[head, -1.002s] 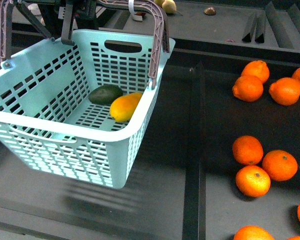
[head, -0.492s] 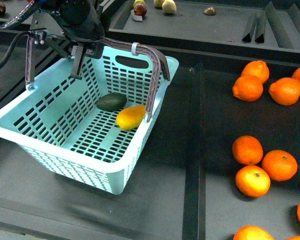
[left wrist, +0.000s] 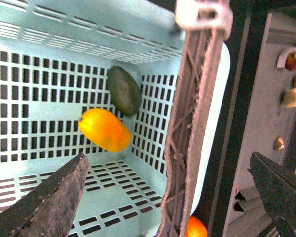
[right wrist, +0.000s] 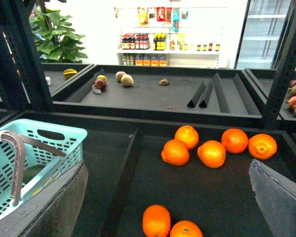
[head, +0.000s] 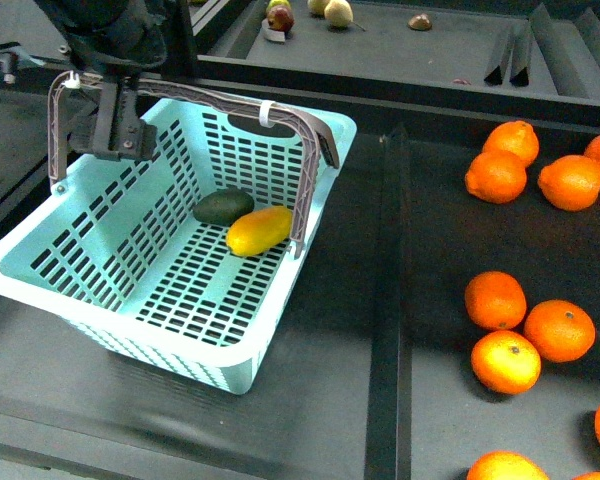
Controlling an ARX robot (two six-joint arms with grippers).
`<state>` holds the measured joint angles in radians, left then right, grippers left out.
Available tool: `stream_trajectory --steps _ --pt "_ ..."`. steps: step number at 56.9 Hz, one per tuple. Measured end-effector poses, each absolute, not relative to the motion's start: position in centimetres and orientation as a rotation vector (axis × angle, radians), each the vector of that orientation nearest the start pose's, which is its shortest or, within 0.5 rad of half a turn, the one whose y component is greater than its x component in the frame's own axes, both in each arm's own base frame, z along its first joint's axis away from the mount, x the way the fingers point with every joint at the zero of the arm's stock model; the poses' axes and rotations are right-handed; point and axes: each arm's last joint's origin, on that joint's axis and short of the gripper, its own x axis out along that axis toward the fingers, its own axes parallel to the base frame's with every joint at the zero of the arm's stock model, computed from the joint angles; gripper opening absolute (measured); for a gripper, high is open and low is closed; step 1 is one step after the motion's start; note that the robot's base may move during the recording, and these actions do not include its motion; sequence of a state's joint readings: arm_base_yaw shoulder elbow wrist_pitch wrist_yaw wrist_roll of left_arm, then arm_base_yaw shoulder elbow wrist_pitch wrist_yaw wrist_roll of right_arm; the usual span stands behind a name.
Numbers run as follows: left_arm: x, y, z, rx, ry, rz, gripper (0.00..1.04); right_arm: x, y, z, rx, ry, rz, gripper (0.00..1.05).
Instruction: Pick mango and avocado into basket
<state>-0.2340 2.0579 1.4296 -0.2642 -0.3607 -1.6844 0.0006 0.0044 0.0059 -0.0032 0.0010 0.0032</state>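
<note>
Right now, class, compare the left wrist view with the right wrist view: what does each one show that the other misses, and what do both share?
Only the left wrist view shows the mango and the avocado lying on the basket floor, touching each other. Only the right wrist view shows the potted plant, the shelves of bottles and the group of oranges on the dark tray. Both show the turquoise basket, its grey-brown handle, and each open end effector's two fingers at the picture's edges.
</note>
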Motion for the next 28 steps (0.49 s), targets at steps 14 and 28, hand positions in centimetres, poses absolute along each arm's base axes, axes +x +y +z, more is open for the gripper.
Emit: stream_trajectory --steps 14,28 --pt "38.7 -7.8 20.6 -1.210 0.502 0.925 0.97 9.8 0.0 16.5 0.003 0.002 0.000 0.97" --pt "31.0 -4.4 18.9 -0.315 0.054 0.001 0.43 9.8 0.0 16.5 0.003 0.002 0.000 0.97"
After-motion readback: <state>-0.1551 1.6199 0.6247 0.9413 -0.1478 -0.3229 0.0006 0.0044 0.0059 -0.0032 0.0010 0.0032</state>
